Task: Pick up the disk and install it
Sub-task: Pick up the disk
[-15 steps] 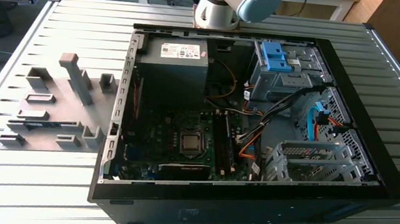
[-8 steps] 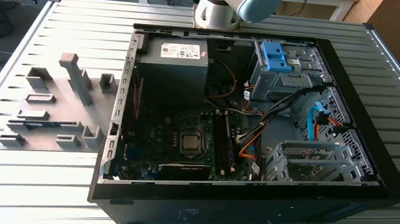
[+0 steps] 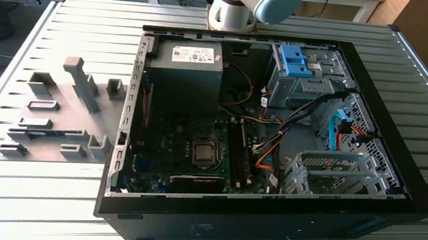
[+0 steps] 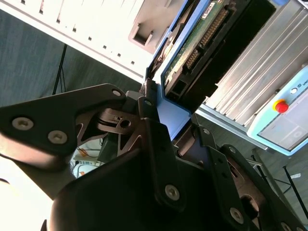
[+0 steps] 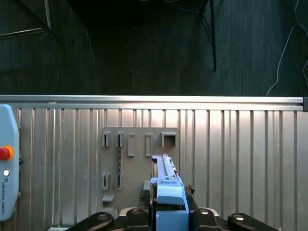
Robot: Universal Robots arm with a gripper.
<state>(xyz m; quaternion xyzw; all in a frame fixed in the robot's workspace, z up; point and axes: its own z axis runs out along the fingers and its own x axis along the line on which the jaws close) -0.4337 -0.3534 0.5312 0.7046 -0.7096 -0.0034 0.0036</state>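
Robot gripper [image 5: 167,207] has its fingers clamped on the disk [image 5: 165,175], a blue-framed hard drive seen edge-on in the first wrist view, with a grey fixture plate [image 5: 137,163] and the slatted metal table [image 5: 240,154] behind it. In the exterior view an open computer case [image 3: 275,131] fills the centre and right of the frame, and the robot arm [image 3: 247,3] stands at top centre.

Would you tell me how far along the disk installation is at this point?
Pickup looks done: the disk is clamped between the fingers, clear of the grey holder plate. In hand: the disk itself. Left: installation, since the silver drive cage in the open computer case looks empty.
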